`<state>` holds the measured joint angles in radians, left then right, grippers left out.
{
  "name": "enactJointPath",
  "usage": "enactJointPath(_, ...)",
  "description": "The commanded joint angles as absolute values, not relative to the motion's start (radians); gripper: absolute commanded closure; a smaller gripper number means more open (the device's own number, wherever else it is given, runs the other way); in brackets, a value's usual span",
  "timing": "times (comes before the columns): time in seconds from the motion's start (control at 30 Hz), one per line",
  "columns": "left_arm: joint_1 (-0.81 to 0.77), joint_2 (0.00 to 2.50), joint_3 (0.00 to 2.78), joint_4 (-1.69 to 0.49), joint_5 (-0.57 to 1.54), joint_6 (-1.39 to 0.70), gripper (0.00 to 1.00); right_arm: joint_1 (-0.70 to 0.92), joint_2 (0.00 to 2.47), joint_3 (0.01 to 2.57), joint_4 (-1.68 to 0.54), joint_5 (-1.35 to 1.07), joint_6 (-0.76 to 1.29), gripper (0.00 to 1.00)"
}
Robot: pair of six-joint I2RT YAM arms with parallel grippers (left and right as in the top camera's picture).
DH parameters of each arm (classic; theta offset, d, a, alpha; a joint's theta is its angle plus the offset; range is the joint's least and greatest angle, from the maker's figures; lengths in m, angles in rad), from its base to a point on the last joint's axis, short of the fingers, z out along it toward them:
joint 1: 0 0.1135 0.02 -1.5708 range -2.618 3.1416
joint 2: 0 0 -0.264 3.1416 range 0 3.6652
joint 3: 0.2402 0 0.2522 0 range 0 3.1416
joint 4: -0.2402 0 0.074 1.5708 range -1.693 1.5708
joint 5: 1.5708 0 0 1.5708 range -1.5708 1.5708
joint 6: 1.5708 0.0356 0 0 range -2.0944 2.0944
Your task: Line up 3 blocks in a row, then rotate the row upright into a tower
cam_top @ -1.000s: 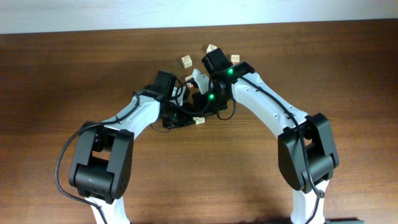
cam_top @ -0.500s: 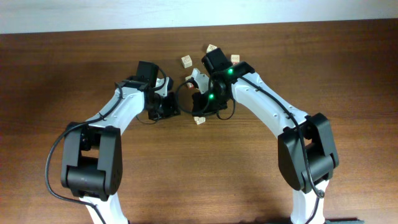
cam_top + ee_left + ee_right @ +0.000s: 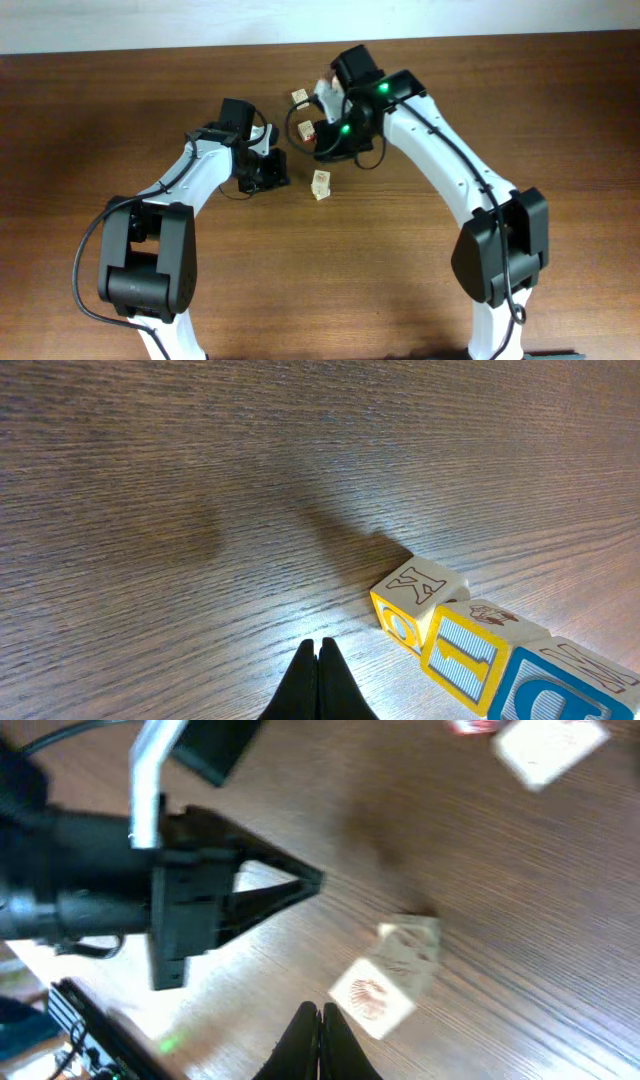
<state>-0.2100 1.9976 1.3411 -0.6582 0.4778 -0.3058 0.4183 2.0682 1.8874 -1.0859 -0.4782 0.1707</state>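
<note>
Left arm (image 3: 195, 172) bent inward, fingers (image 3: 306, 676) pinched

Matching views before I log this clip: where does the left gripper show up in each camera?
Overhead: left gripper just left of centre, shut.
Left wrist: left gripper at bottom centre, shut.
Right wrist: left gripper is the black wedge at centre left, pointing right.
Shared landmark: the blocks lying just off its tip in every view.
</note>
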Motion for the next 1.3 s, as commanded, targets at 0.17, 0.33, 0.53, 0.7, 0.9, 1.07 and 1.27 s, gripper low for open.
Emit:
enactJointPath(0.17, -0.225, 1.982, 1.362, -0.644, 0.471, -0.282, 1.00, 0.334, 2.069, 1.906, -1.150, -0.459, 0.192, 0.96)
enactJointPath(0.33, -0.224, 1.982, 1.362, -0.641, 0.471, -0.282, 1.00, 0.311, 2.069, 1.906, -1.179, -0.459, 0.192, 0.96)
enactJointPath(0.53, -0.224, 1.982, 1.362, -0.641, 0.471, -0.282, 1.00, 0.307, 2.069, 1.872, -1.190, -0.459, 0.192, 0.96)
enactJointPath(0.7, -0.225, 1.982, 1.361, -0.641, 0.471, -0.283, 1.00, 0.306, 2.069, 1.830, -1.188, -0.459, 0.191, 0.96)
enactJointPath(0.9, -0.226, 1.982, 1.361, -0.641, 0.471, -0.283, 0.96, 0.306, 2.069, 1.822, -1.186, -0.457, 0.191, 0.96)
enactJointPath(1.07, -0.226, 1.982, 1.361, -0.641, 0.471, -0.283, 0.83, 0.306, 2.069, 1.753, -1.176, -0.436, 0.192, 0.96)
enactJointPath(1.27, -0.226, 1.982, 1.361, -0.640, 0.470, -0.283, 0.71, 0.307, 2.069, 1.672, -1.104, -0.485, 0.196, 0.96)
